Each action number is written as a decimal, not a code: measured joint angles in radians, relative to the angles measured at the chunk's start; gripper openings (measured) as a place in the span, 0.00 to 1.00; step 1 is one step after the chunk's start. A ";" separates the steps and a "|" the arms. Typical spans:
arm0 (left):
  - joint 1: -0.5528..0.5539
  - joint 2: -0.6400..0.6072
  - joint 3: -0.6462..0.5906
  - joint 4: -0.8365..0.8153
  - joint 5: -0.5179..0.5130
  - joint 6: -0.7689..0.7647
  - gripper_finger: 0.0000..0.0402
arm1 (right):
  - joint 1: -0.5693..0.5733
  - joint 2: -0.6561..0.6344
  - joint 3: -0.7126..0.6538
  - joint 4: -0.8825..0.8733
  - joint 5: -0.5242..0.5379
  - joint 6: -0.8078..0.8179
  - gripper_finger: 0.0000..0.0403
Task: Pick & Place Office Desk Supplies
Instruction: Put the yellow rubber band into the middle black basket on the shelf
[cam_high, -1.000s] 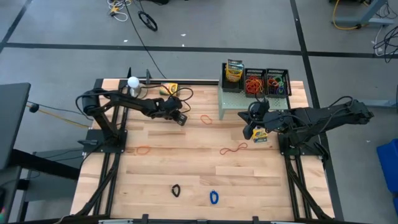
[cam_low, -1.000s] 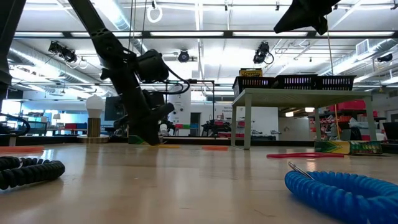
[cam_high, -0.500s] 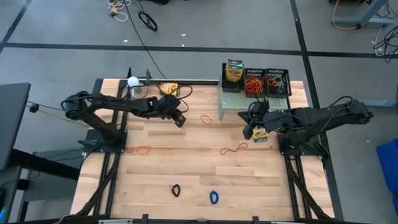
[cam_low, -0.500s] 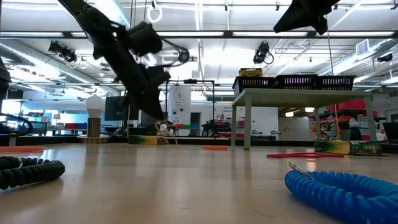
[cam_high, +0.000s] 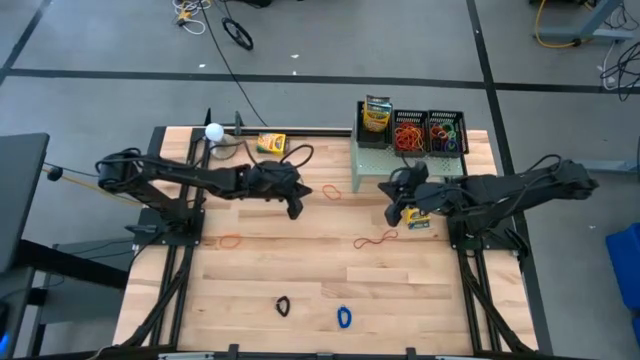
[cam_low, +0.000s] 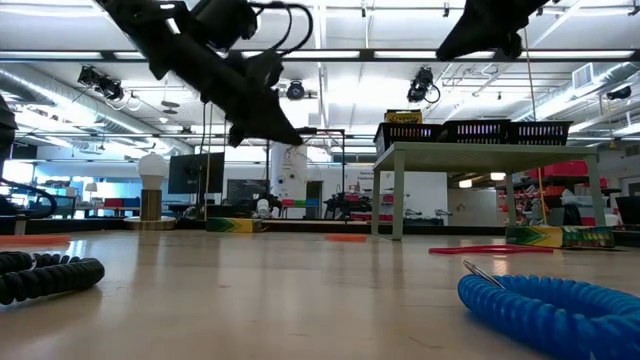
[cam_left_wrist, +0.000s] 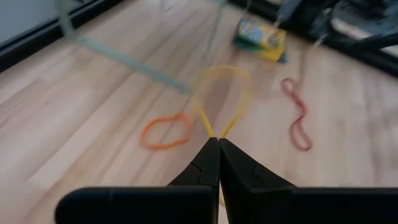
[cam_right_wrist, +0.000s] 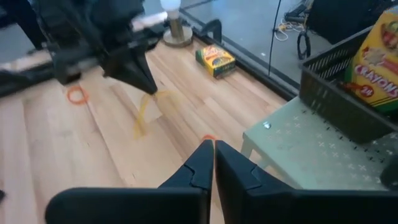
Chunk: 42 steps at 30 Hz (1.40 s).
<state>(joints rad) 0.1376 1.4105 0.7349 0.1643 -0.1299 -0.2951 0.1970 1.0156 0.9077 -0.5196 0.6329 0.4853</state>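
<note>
The left gripper (cam_high: 294, 207), pinched on a yellow rubber band (cam_left_wrist: 224, 99), has swung nearer the green shelf (cam_high: 372, 165); the right gripper (cam_high: 394, 213) waits closed, empty.

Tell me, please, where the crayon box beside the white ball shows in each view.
High: rear left of table, crayon box.
Low: left of middle, far off.
Left wrist: not in it.
Right wrist: upper middle.
Landmark: white ball beside it.
</note>
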 joint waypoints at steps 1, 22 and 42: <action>-0.009 0.003 0.000 0.026 0.000 0.000 0.01 | 0.000 0.016 0.000 0.001 -0.005 0.000 0.08; -0.060 0.026 0.001 0.455 0.038 -0.069 0.01 | -0.126 0.278 0.001 0.515 -0.288 0.406 0.42; -0.086 0.026 0.001 0.506 0.018 -0.057 0.02 | -0.228 0.374 0.000 0.717 -0.353 0.564 0.31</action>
<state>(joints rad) 0.0513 1.4361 0.7361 0.6707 -0.1120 -0.3525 -0.0313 1.3901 0.9073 0.1972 0.2804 1.0495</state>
